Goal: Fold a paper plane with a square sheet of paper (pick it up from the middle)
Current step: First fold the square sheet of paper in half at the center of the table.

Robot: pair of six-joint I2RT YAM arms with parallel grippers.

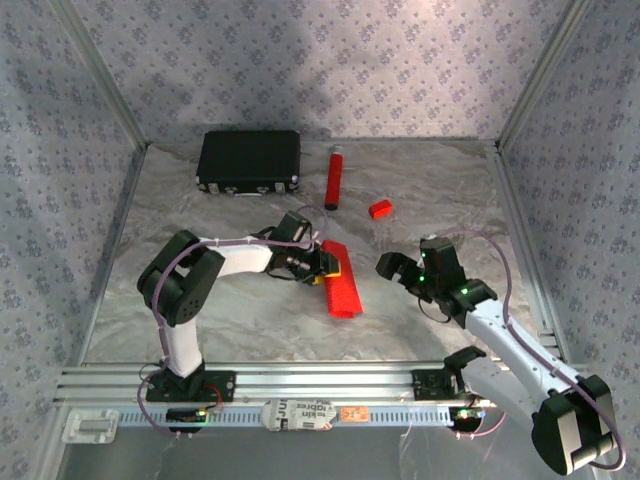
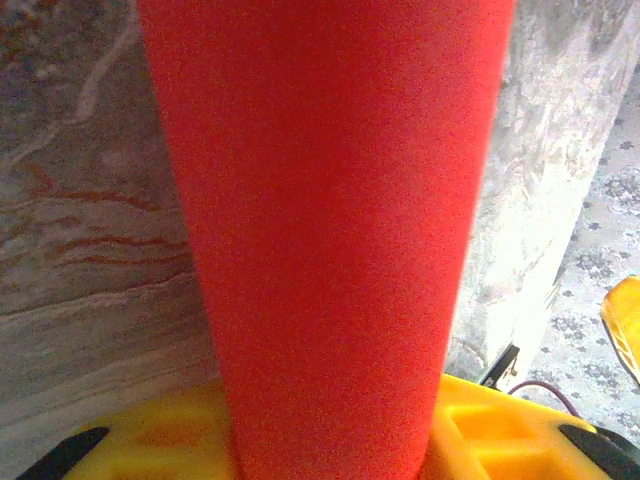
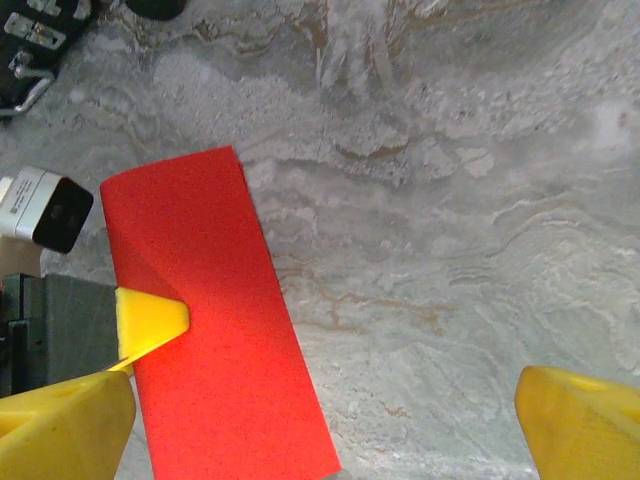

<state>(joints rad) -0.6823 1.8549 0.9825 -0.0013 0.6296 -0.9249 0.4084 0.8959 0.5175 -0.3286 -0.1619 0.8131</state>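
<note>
The left arm [image 1: 238, 258] stretches low, left end effector [image 1: 322, 266] letting go of the folded red sheet of paper [image 1: 343, 284]. The right end effector [image 1: 403, 266] hovers beside it, angled down, spread wide.

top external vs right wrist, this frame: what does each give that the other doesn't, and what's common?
Top external: both arms from their bases up, the small red block, and the right gripper standing clear of the red paper. Right wrist: a faint diagonal crease near the paper's top-left corner, a yellow fingertip of the left gripper on its edge, and the right jaws wide open. Both: the folded paper on the marbled table, with the left gripper at its edge.
</note>
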